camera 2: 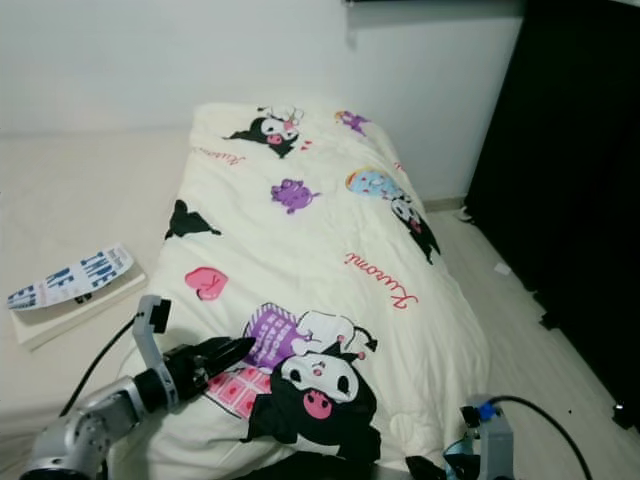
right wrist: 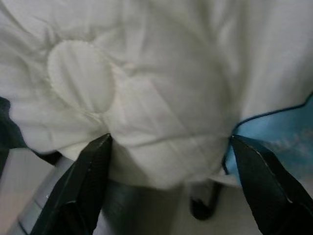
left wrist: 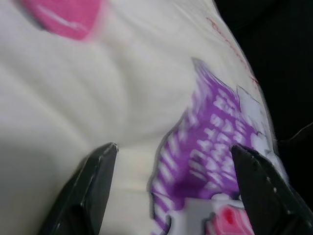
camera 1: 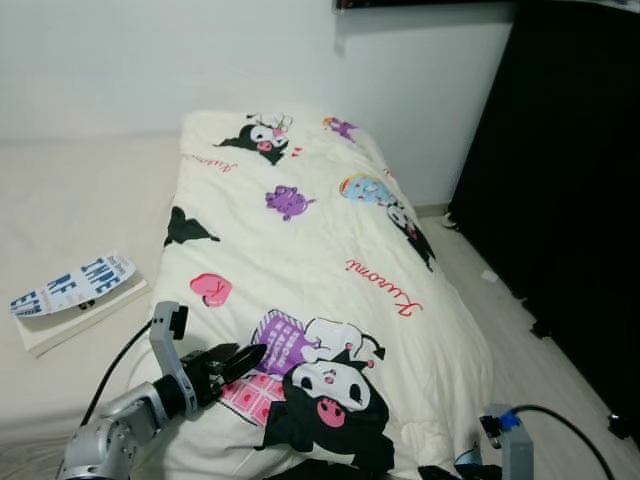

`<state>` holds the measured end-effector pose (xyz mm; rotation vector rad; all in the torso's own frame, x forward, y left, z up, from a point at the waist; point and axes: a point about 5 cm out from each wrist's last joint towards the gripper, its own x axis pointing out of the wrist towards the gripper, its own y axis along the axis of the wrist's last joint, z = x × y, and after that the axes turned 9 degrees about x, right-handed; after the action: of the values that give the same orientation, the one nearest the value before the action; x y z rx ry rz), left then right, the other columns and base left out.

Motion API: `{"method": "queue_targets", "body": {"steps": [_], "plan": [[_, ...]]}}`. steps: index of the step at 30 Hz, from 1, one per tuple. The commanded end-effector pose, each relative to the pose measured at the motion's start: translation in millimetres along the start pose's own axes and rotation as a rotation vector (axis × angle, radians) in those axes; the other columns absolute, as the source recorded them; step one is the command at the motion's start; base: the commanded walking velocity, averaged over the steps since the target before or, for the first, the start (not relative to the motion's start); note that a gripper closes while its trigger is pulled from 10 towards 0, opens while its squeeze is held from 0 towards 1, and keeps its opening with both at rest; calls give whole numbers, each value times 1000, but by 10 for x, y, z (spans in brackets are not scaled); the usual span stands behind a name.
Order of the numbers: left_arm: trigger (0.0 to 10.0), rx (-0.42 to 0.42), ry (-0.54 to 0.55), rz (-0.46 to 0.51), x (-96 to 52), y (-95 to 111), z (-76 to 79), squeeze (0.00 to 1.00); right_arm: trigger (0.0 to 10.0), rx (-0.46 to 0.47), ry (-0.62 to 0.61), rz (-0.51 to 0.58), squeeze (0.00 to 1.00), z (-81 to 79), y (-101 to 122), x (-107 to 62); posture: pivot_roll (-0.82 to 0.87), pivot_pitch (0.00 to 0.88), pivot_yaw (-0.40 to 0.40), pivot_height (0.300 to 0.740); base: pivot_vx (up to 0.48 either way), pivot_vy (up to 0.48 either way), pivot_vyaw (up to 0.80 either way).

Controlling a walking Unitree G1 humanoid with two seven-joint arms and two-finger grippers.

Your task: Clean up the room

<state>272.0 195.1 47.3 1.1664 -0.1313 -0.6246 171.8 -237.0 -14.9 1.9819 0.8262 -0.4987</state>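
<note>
A cream quilt [camera 1: 300, 240] printed with cartoon figures lies lengthwise along the right side of the bed. My left gripper [camera 1: 240, 362] hovers at the quilt's near end, beside the purple and pink print [left wrist: 215, 147], fingers [left wrist: 95, 181] open and holding nothing. Low at the quilt's near right corner is my right gripper, its wrist [camera 1: 515, 445] showing with a blue connector. Its fingers [right wrist: 88, 181] are spread open against the quilt's cream edge [right wrist: 146, 117], where a patch of blue print [right wrist: 279, 142] shows.
A book with a blue-lettered cover [camera 1: 75, 285] lies on the bare mattress [camera 1: 70, 190] to the left. A white wall [camera 1: 200, 50] backs the bed. A black curtain [camera 1: 570, 170] hangs on the right, above a strip of pale floor [camera 1: 500, 310].
</note>
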Motion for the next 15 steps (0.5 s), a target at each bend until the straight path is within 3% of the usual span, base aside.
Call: {"method": "queue_targets", "body": {"steps": [1, 2, 4, 5, 7, 10, 15], "plan": [[10000, -32, 128, 0, -27, -107, -121, 0, 10000, 36, -57, 93, 0, 19, 20, 60, -58, 53, -7, 517, 0, 0, 0], [10000, -32, 128, 0, -27, -107, -121, 0, 10000, 36, -57, 93, 0, 19, 20, 60, -58, 53, -7, 517, 0, 0, 0], [10000, -65, 203, 28, -27, -160, -201, 0, 10000, 104, -55, 237, 0, -19, 174, 146, -37, 35, -12, 517, 0, 0, 0], [10000, -65, 203, 28, -27, -160, -201, 0, 10000, 104, -55, 237, 0, -19, 174, 146, -37, 35, -12, 517, 0, 0, 0], [10000, -102, 220, 72, -28, -162, -239, 0, 10000, 127, 10, 354, 0, -112, 428, 183, -27, 25, -19, 517, 0, 0, 0], [10000, -133, 216, 128, -37, -114, -269, 0, 10000, 100, 77, 474, 0, -206, 715, 140, -27, 18, -28, 517, 0, 0, 0], [10000, -186, 176, 208, -49, -21, -280, 0, 10000, 67, 112, 557, 0, -265, 944, 54, -28, 12, -32, 517, 0, 0, 0]]}}
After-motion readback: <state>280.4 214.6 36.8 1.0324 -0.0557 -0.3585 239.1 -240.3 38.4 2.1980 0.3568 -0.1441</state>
